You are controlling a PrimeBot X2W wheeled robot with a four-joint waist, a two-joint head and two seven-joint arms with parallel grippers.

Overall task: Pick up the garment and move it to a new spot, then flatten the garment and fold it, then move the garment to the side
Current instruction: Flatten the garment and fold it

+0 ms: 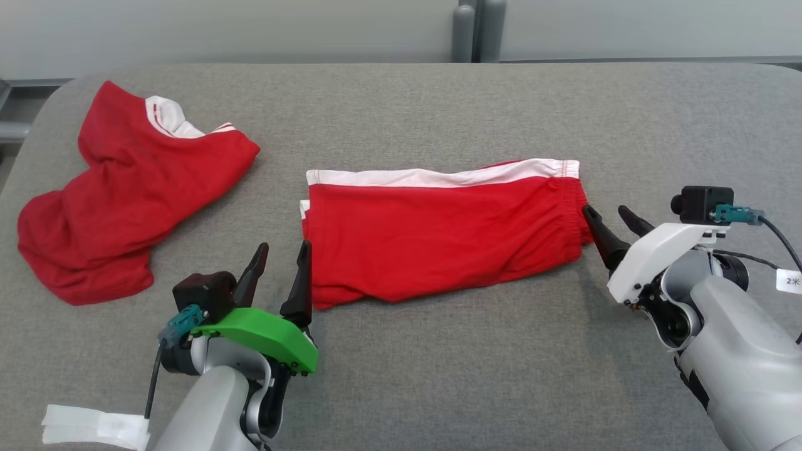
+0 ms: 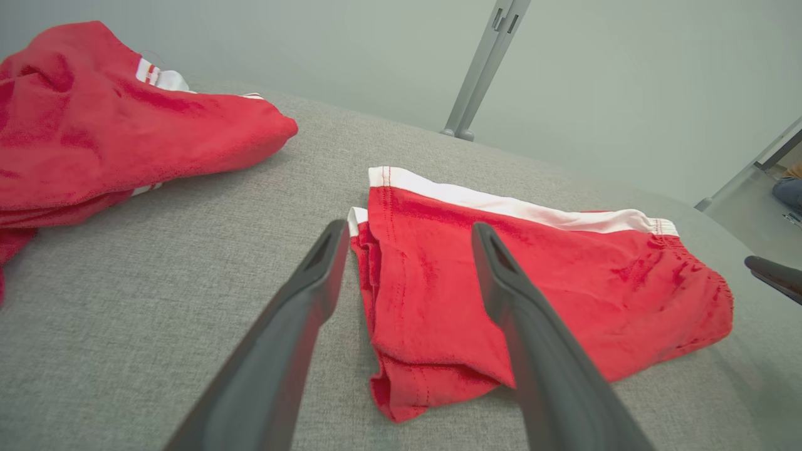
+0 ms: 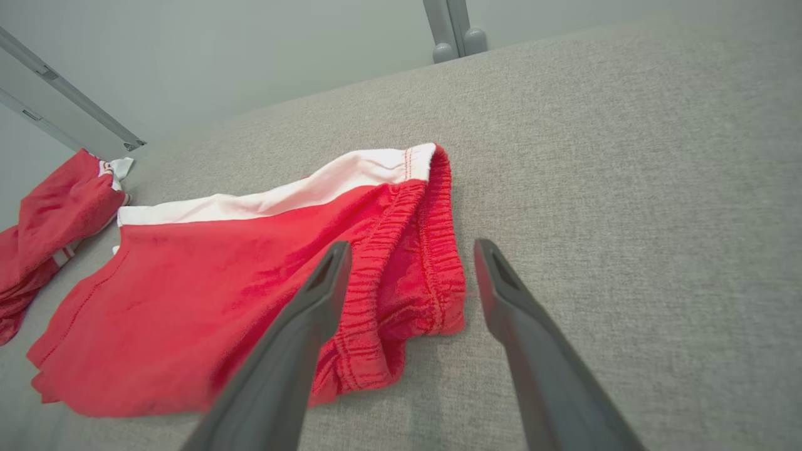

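Left tool [image 1: 284,245]: released, empty, just beside the folded garment [image 1: 438,238], left end. Right tool [image 1: 604,210]: released, empty, at its waistband end. Garment lies mid counter [image 1: 438,376]; 1 crumpled red cloth [image 1: 125,188] far left.

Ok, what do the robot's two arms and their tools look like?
Both arms are pale grey. The left tool has a bright green cover, the right tool a white cover. Each has two long, dark, pointed fingers, a black camera box and a teal plug with a black cable.
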